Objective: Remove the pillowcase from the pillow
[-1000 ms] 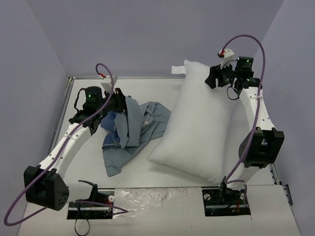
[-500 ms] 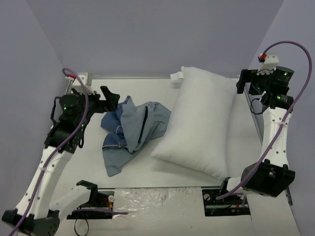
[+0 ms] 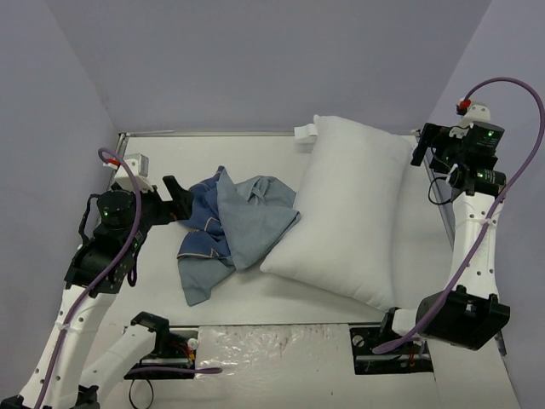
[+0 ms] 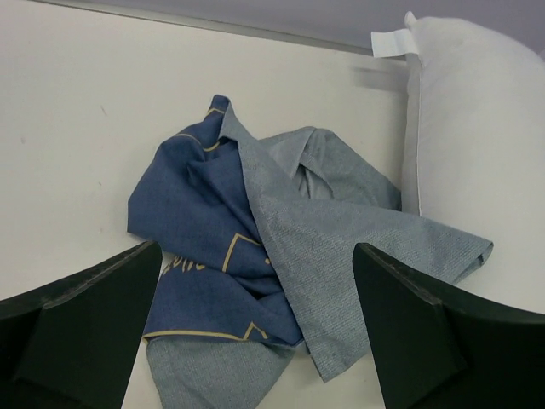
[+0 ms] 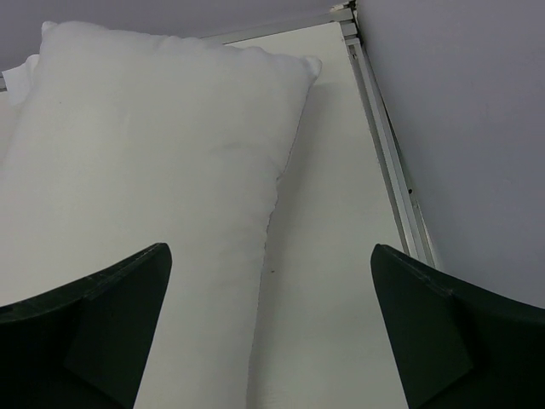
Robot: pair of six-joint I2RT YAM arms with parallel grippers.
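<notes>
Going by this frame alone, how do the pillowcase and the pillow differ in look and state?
The pillowcase is blue, dark on one face and grey-blue on the other; the pillow is plain white. The pillowcase lies crumpled and limp; the pillow is plump and smooth. Both rest on the table, with one corner of the pillowcase touching the pillow's edge.

There is one blue pillowcase (image 3: 230, 230). There is one white pillow (image 3: 349, 213) with one small tag (image 3: 304, 133). There are two robot arms, the left arm (image 3: 106, 247) and the right arm (image 3: 471, 247). Each has two fingers (image 4: 85, 324). There is one worktop (image 3: 153, 281).
</notes>
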